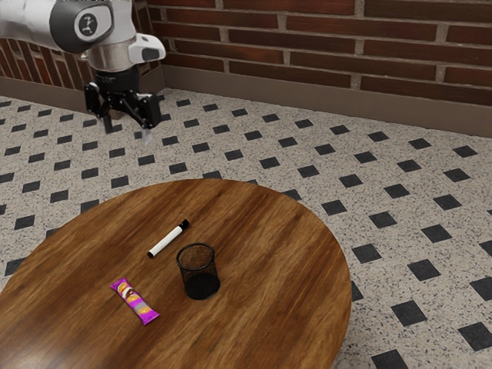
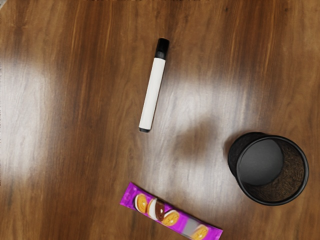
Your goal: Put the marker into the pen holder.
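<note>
While the marker [image 1: 167, 240] lies on its side on the round wooden table [image 1: 284, 292], the robot's gripper [image 1: 128, 129] hangs high above and back from the tabletop, its fingers spread and nothing between them. The upright mesh pen holder [image 1: 201, 287], mouth facing up, stands just beside the marker, nearer its plain end than its black cap [image 2: 162, 47]; a purple snack bar [image 1: 134, 300] lies on the other side of that plain end.

The step in hand, by all appearances, is the reach for the pickup. It calls for an approach from straight above the white barrel, with the wrist turned so that the fingers straddle its narrow width rather than its length. Round and slim, the barrel could roll if one finger touches first, so an even, centered closing looks best. The fingertips need to come low on either side without pressing into the wood, and clear of the snack bar.

A hold somewhat toward the cap would leave the plain end free to point down once the marker is tilted upright. From there, a lift well over the rim matters: the holder looks light, and a dragged tip could knock it over.
</note>
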Controlling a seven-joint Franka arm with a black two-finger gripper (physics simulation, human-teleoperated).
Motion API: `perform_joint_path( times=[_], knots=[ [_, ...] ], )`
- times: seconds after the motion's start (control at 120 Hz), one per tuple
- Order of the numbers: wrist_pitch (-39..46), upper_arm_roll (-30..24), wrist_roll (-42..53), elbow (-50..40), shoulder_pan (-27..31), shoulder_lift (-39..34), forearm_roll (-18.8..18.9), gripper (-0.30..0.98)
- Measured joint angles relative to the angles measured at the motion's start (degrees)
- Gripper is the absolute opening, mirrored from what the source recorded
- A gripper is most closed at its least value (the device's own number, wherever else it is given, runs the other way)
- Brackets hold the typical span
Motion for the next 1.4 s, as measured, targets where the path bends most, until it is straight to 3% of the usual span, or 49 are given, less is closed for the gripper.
perform_joint_path(
  times=[0.233,0.375,0.717,1.117,1.4],
  knots=[
    [4.01,-0.09,-0.31,-7.02,4.68,1.03,-0.14,0.69],
    [7.02,-0.31,-0.46,-9.78,7.30,8.88,-0.17,0.69],
    [15.91,-0.53,-0.25,-11.33,6.97,21.69,-0.27,0.69],
    [21.84,-0.46,3.15,1.78,7.50,35.43,-0.37,0.68],
    [23.01,-0.27,5.13,4.16,7.50,38.69,-1.30,0.68]
  ],
)
